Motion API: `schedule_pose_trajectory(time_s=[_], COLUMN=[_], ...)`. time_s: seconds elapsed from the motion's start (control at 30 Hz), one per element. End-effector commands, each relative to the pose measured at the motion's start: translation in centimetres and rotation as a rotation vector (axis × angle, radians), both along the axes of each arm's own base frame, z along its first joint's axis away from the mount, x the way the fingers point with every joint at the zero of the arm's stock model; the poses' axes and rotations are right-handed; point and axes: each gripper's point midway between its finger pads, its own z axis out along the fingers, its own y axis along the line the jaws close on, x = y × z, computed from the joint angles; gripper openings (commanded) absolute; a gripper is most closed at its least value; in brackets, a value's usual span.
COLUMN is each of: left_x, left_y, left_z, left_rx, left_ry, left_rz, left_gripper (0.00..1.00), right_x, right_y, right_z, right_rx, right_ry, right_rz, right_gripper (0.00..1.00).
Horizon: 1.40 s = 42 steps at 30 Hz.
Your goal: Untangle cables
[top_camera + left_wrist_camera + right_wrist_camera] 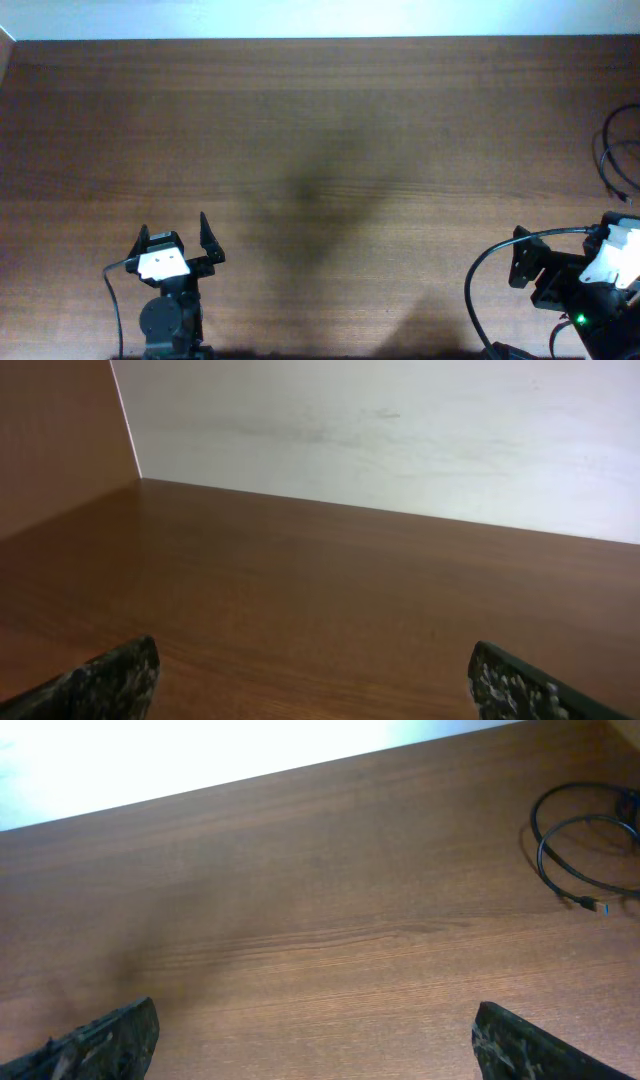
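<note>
The cables [616, 152] are thin black cords coiled in loops at the far right edge of the wooden table, partly cut off by the frame. In the right wrist view the cables [583, 848] lie at the upper right, with a small plug end [597, 906] pointing right. My right gripper [563, 232] is open and empty at the front right, well short of the cables; its fingertips [315, 1035] frame bare wood. My left gripper [175, 232] is open and empty at the front left, far from the cables; its view [315, 675] shows only table and wall.
The wooden table [320, 130] runs to a white wall [400, 430] at the back. A thicker black arm wire [478, 290] loops beside the right arm. A wooden side panel [55, 440] stands at the left.
</note>
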Motion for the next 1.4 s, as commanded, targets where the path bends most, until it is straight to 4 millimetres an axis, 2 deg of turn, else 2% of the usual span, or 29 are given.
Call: schedule_pose_trajectory(time_s=[0.0,0.03,0.2,0.33,0.5,1.3,1.37], left_x=[0.1,0.2,0.3,0.3,0.3,0.4,0.4], left_y=[-0.8,-1.6,-2.5,-2.4,-2.4,-2.3,-2.3], left_z=[-0.2,-0.4,-0.5,-0.5,-0.6,-0.6,-0.6], left_rx=[0.108,0.17,0.167,0.16,0.064,0.066,0.066], left_ry=[0.029,0.046,0.045,0.045,0.034,0.034,0.034], left_rz=[-0.06,-0.107,-0.163,-0.158,-0.152,-0.144,-0.144], left_gripper=[0.99,0.99,0.99,0.99,0.99,0.99,0.99], right_x=[0.0,0.0,0.0,0.0,0.0,0.0,-0.4], right_y=[0.3,0.3,0.3,0.3,0.3,0.3,-0.4], right_z=[0.0,0.0,0.0,0.0,0.0,0.0,-0.6], right_rx=[0.005,0.005,0.005,0.005,0.005,0.005,-0.02], right_ry=[-0.004,-0.004,-0.004,-0.004,-0.004,-0.004,0.028], right_rz=[0.015,0.015,0.015,0.015,0.015,0.015,-0.022], right_gripper=[0.99,0.99,0.99,0.99,0.99,0.99,0.99])
